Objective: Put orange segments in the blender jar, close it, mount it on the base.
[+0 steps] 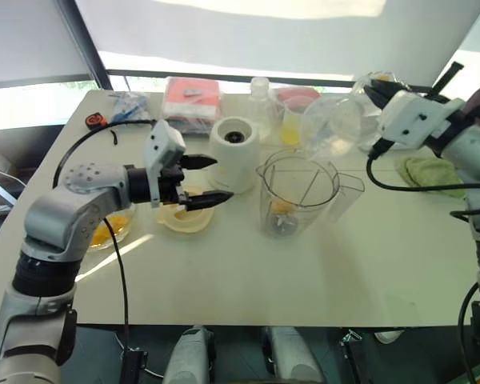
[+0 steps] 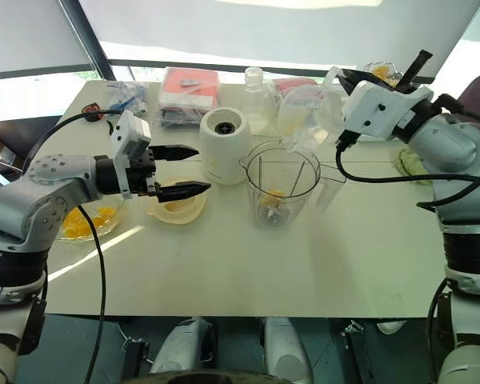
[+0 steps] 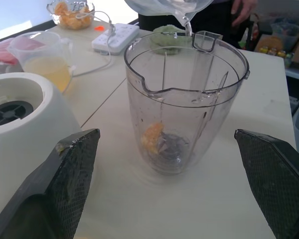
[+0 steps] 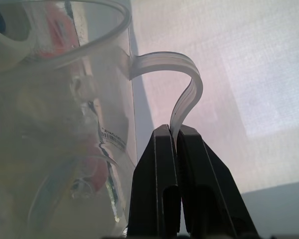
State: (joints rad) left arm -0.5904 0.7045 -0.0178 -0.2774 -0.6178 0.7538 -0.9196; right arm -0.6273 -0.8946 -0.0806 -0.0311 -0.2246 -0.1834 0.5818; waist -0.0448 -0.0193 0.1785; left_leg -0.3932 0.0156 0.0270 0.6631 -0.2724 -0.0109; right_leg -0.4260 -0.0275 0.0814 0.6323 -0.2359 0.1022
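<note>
Table: pale top, its whole near half bare and free from the jar to the near edge.
Bowls: two with orange segments; one sat by the left edge, the other stood at the far right.
Left gripper: fingers spread wide, holding nothing, above a yellow dish left of the jar.
Blender jar: one, upright, lidless, mid-table, well in from every edge.
Orange segment: one visible, down by the blades.
Base: one, white, just left of and beyond the jar, not touching it.
Right gripper: clamped on the thin handle of a clear jug, tilted above the jar's far rim.
Far side: one juice beaker, one power strip, one green cloth.
</note>
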